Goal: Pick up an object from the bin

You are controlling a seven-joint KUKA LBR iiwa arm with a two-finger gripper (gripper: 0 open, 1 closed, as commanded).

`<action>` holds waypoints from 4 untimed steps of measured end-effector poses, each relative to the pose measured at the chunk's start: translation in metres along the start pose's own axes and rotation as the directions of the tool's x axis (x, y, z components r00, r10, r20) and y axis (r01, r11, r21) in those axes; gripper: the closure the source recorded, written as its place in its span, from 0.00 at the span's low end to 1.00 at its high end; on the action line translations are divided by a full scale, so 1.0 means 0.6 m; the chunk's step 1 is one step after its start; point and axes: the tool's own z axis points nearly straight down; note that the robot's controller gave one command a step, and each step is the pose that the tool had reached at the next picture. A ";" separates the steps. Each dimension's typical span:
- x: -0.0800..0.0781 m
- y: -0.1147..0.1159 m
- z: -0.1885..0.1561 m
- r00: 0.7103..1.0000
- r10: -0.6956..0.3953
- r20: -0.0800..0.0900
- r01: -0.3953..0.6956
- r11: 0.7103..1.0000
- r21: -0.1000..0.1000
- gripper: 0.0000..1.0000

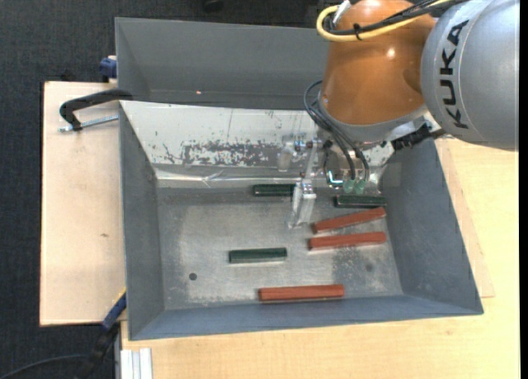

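Note:
My gripper [299,214] hangs low over the back middle of the bin, below the orange cover. Its tip is just right of a short dark green bar [272,191] lying near the back wall. A second dark green bar [360,201] lies to its right, partly under the wrist. Two red-brown bars [348,220] [346,240] lie side by side just right of the tip, the upper one tilted. Nothing shows as held.
Another dark green bar [257,255] lies in the middle of the floor and a long red-brown bar [301,292] lies near the front wall. The arm and its cover hide the bin's back right corner.

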 end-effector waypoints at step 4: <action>0.087 0.054 0.291 0.938 0.347 0.002 -0.347 0.938 -0.001 0.00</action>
